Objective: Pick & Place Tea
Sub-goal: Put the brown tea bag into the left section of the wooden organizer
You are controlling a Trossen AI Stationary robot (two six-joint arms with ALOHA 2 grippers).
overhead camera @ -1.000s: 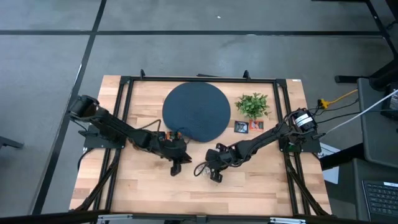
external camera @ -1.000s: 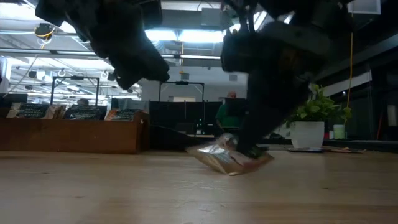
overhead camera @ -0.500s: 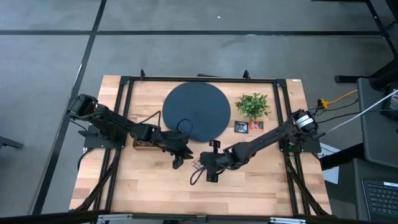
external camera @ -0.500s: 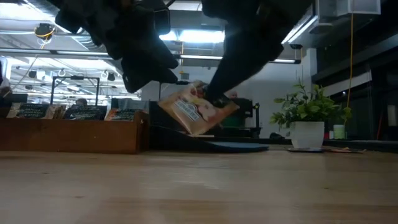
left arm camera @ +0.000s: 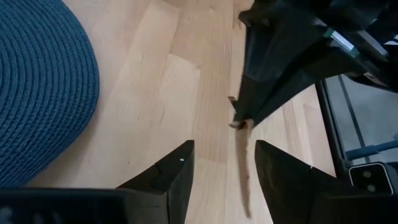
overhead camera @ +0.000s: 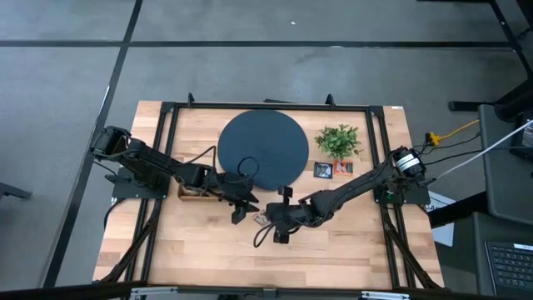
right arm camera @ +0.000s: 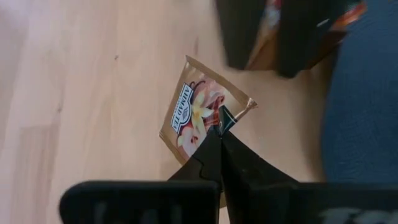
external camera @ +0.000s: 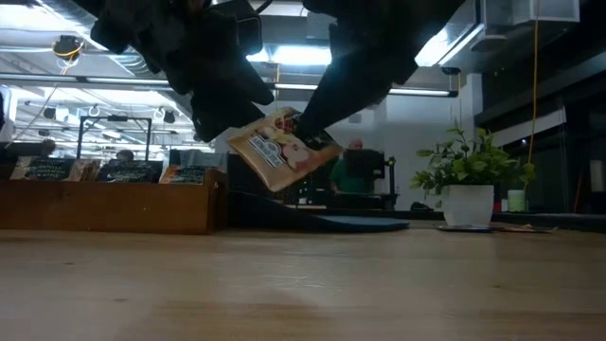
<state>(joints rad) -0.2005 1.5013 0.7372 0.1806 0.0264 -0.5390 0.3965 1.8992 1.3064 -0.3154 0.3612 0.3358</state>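
**Colours on the table**

The tea sachet is tan-brown with a pale flower print, reddish patches and white lettering. Just beside it lies the round mat, slate blue with a woven concentric ribbing. The table under the mat is light blond wood in plank strips, edged by a black frame. Near the mat, the plant is bright green, and two sachets by it are dark and orange-red. Both arms are black.
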